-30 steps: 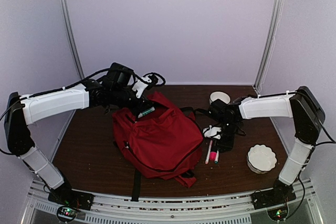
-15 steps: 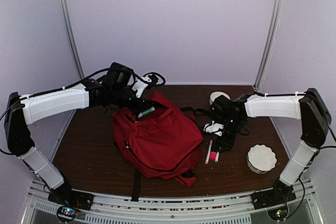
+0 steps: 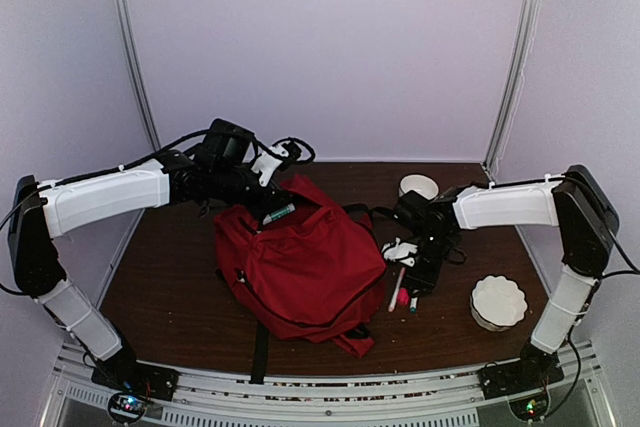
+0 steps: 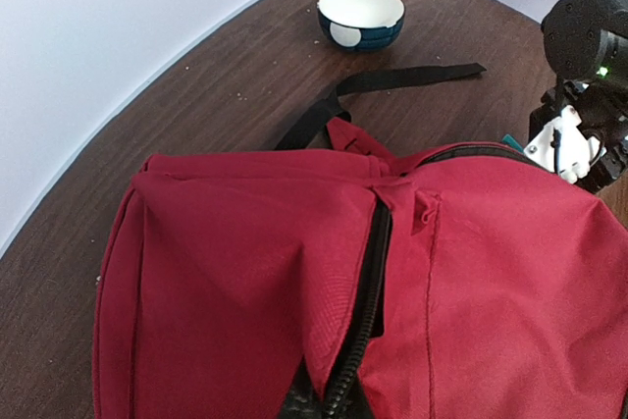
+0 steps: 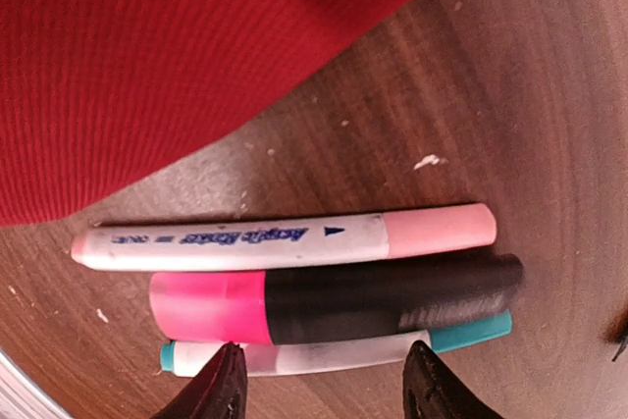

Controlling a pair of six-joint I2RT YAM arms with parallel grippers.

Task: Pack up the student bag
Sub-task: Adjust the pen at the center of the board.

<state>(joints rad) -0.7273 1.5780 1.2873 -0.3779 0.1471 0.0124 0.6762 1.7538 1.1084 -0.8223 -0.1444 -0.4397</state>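
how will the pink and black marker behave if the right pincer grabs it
The pink and black marker looks like a rigid plastic barrel, so probably stiff and light. Being round, it may roll on the table, though the thinner markers either side could check that. Its smooth body might slip.

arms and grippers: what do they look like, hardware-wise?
Left arm and right arm match: white shells on long links, black joints, loose black cables. Right gripper has dark tapered fingertips; white plastic parts sit at each wrist.
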